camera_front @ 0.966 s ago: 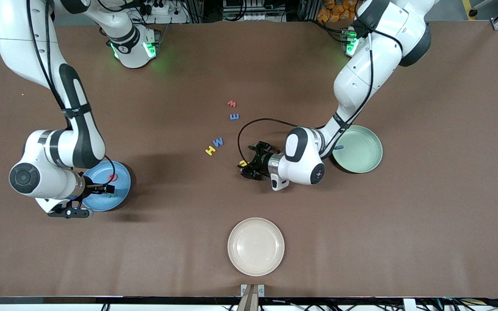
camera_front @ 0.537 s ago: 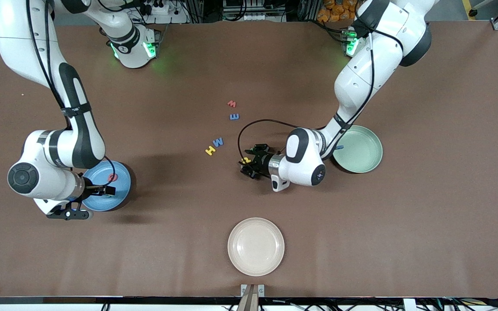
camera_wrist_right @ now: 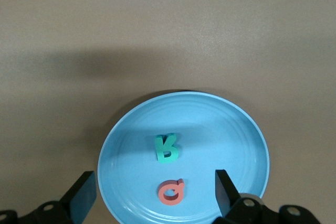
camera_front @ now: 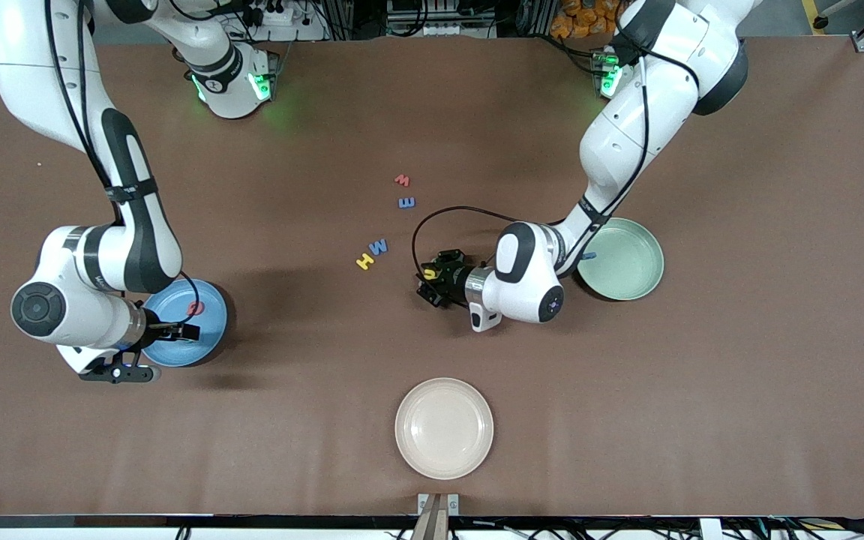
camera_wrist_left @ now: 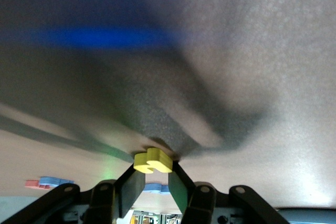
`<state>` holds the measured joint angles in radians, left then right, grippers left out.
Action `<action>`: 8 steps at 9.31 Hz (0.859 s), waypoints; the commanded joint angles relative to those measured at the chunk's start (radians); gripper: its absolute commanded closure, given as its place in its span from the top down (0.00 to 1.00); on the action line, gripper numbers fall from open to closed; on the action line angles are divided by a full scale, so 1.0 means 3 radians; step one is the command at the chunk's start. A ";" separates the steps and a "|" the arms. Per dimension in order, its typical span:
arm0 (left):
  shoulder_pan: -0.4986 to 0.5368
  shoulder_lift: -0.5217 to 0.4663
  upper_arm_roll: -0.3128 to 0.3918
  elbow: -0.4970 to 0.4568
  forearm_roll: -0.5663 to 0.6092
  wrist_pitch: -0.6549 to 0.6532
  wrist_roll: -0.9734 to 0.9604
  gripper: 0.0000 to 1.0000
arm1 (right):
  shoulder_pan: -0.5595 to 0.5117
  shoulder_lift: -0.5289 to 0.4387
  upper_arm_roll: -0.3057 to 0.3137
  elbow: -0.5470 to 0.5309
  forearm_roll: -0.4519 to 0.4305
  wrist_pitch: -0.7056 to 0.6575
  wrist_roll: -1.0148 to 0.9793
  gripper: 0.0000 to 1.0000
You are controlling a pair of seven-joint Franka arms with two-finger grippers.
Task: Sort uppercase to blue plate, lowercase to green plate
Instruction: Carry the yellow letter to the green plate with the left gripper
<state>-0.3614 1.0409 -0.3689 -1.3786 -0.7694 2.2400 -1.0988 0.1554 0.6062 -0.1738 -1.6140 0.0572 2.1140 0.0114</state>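
In the front view the left tool (camera_front: 430, 277) was clamped on the yellow r (camera_front: 428, 274) above the bench (camera_front: 739, 390), near the green plate (camera_front: 631, 262). Its wrist view confirmed that grip; carrying it over that plate looked next. The right wrist view showed the right tool (camera_wrist_right: 155, 195) gaping empty over the blue plate (camera_wrist_right: 231, 129), holding R (camera_wrist_right: 167, 148) and Q (camera_wrist_right: 171, 191).

Blue plate (camera_front: 211, 334): red Q (camera_wrist_right: 171, 191) and teal R (camera_wrist_right: 166, 148) flat inside. Yellow H (camera_front: 364, 262), blue W (camera_front: 379, 246), blue m (camera_front: 406, 202), red w (camera_front: 402, 180) lie between the plates; yellow r (camera_wrist_left: 153, 161) clamped.
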 commanded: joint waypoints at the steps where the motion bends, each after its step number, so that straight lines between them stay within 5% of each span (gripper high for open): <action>1: -0.0114 0.0069 0.0105 0.0045 -0.0059 0.0075 -0.0029 0.12 | -0.0007 -0.0042 0.0022 -0.0004 0.0019 -0.0031 0.0013 1.00; 8: -0.0084 -0.0125 0.0095 0.0050 0.0049 -0.0149 -0.0126 0.04 | 0.0034 -0.0037 0.0032 0.0001 0.0024 -0.0031 0.0044 1.00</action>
<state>-0.3739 1.0342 -0.3591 -1.3622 -0.7677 2.2227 -1.1032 0.1647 0.6062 -0.1666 -1.6136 0.0576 2.1140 0.0139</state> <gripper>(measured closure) 0.714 0.000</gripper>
